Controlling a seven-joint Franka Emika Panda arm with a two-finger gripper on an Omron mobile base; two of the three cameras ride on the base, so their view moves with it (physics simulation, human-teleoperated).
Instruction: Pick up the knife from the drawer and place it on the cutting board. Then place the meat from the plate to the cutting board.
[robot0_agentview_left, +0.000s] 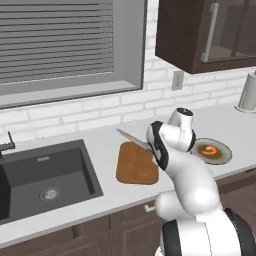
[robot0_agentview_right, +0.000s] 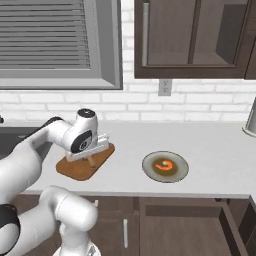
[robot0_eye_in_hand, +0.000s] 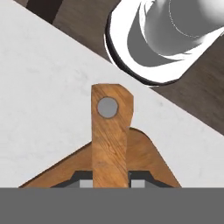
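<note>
My gripper (robot0_eye_in_hand: 109, 183) is shut on the brown wooden handle of the knife (robot0_eye_in_hand: 109, 131). It holds the knife just above the reddish-brown cutting board (robot0_eye_in_hand: 151, 159). In the left base view the silver blade of the knife (robot0_agentview_left: 132, 138) juts up and left from behind my arm, over the far edge of the cutting board (robot0_agentview_left: 134, 167). In the right base view my gripper (robot0_agentview_right: 95, 152) hovers over the cutting board (robot0_agentview_right: 75, 170). The orange-red meat (robot0_agentview_right: 165, 165) lies on the round grey plate (robot0_agentview_right: 150, 167) to the right of the board. A drawer front (robot0_agentview_left: 130, 215) with a small silver handle shows under the counter.
A dark sink (robot0_agentview_left: 45, 175) with a faucet (robot0_agentview_left: 6, 146) lies left of the board. A paper towel roll (robot0_agentview_left: 247, 92) stands at the far right by the wall. A dark wall cabinet (robot0_agentview_left: 205, 32) hangs above the counter. Bare white counter separates board and plate.
</note>
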